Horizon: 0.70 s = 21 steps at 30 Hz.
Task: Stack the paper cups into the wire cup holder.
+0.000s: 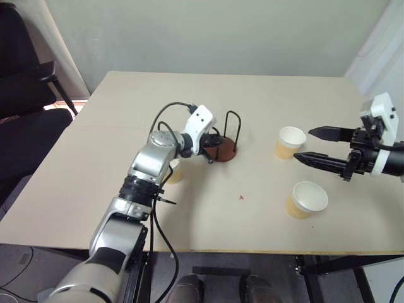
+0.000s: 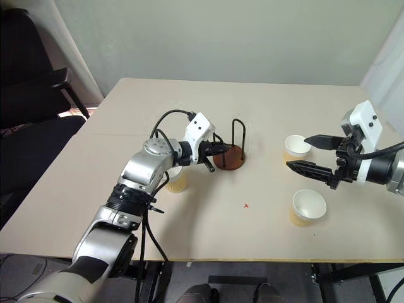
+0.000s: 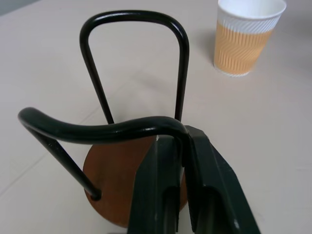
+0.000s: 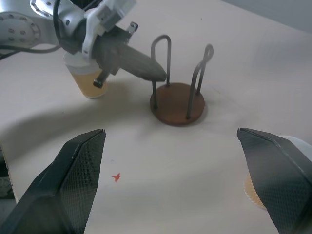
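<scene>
Head camera: I see the pale beige table (image 1: 95,158) with the wire cup holder (image 1: 225,150), a reddish-brown disc base with two thin black wire loops, standing near its middle. My left gripper (image 1: 211,144) is at the holder's near loop. Three tan-yellow paper cups with white rims stand upright: one (image 2: 177,178) half hidden behind my left forearm, one (image 1: 290,142) right of the holder, one (image 1: 305,199) nearer the front edge. My right gripper (image 1: 310,146), fingers spread wide and empty, hovers beside the two right-hand cups. A small red mark (image 1: 240,197) sits on the tabletop.

Left wrist: this settles the grip, with black fingers pinched together on the top of the nearer loop.

Right wrist: between the parted fingers I see the holder side-on, empty of cups.
</scene>
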{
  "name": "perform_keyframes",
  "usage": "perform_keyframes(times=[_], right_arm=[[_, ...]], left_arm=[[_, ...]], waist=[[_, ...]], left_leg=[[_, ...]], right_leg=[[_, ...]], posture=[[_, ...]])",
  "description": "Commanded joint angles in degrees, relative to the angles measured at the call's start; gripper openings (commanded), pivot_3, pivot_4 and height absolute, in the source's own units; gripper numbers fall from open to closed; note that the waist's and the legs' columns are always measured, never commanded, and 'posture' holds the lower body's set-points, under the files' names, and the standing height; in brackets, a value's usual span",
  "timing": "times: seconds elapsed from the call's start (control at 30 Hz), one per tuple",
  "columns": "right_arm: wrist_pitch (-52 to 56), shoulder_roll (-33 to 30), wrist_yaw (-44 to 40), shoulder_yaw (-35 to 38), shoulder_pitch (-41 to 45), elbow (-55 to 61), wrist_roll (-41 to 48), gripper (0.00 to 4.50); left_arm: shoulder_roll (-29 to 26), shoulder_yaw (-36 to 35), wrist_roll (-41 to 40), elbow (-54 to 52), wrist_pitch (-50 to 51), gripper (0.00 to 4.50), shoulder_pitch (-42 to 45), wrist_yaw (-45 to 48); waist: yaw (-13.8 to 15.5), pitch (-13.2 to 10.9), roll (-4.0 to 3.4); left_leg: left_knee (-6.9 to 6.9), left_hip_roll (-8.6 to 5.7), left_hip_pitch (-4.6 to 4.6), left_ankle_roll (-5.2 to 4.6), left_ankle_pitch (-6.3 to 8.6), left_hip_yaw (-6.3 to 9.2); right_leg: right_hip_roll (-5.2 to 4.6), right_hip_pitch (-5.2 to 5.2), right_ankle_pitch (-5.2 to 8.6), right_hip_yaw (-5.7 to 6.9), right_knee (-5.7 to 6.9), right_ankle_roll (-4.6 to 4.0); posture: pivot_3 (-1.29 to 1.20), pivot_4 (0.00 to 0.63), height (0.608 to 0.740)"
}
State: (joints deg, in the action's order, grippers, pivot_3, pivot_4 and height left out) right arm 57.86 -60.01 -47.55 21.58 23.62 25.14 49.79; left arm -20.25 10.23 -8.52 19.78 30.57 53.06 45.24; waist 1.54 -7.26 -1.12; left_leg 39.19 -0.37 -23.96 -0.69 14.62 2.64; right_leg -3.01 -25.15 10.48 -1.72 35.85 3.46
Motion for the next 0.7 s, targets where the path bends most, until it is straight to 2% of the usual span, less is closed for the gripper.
perform_keyframes(times=[0.03, 0.27, 0.43, 0.57, 0.7], right_arm=[[-1.03, -1.08, 0.12, 1.44, 0.09, 1.36, 0.22, 4.5], [1.57, -3.31, -0.07, 5.32, -0.8, 3.03, 2.83, 4.5], [6.81, -6.33, -0.61, 12.29, -4.25, 6.67, 8.59, 4.5], [9.8, -8.28, -0.47, 17.46, -7.38, 8.66, 11.42, 4.5], [10.4, -8.61, 0.84, 19.11, -8.68, 9.47, 12.75, 4.5]], left_arm=[[-1.09, -0.49, -1.77, -4.7, -0.01, 0.02, 0.93, 3.86], [-2.69, 3.05, -6.84, -13.56, 2.03, 0.02, -2.14, 16.11], [-4.03, 6.19, -8.52, -16.49, 2.38, 0.02, -3.81, 22.7], [-4.33, 8.35, -7.99, -16.05, 0.43, 0.02, -4.4, 25.84], [-3.34, 10.42, -7.07, -16.24, -0.74, 0.02, -4.85, 26.42]], waist=[[0.0, 0.0, 0.0], [0.22, 0.0, 0.0], [0.2, 0.0, 0.0], [0.19, 0.0, 0.0], [0.19, 0.0, 0.0]], left_leg=[[0.0, 0.0, 0.0, 0.0, 0.0, 0.0], [-0.01, -0.03, -0.02, -0.02, 0.01, 0.01], [-0.02, -0.03, -0.02, -0.02, 0.01, 0.02], [0.0, -0.02, 0.0, -0.02, 0.01, 0.01], [0.07, -0.03, 0.01, -0.06, 0.01, 0.02]], right_leg=[[0.0, 0.0, 0.0, 0.0, 0.0, 0.0], [-0.01, 0.01, 0.03, -0.03, -0.02, 0.05], [-0.02, 0.01, 0.05, -0.04, 0.01, 0.07], [-0.02, 0.05, 0.06, -0.04, 0.01, 0.08], [-0.05, 0.1, 0.06, -0.05, 0.01, 0.09]], posture=[[0.0, 0.15, 0.74], [0.0, 0.15, 0.74], [0.0, 0.15, 0.74], [0.0, 0.15, 0.74], [0.0, 0.15, 0.74]])
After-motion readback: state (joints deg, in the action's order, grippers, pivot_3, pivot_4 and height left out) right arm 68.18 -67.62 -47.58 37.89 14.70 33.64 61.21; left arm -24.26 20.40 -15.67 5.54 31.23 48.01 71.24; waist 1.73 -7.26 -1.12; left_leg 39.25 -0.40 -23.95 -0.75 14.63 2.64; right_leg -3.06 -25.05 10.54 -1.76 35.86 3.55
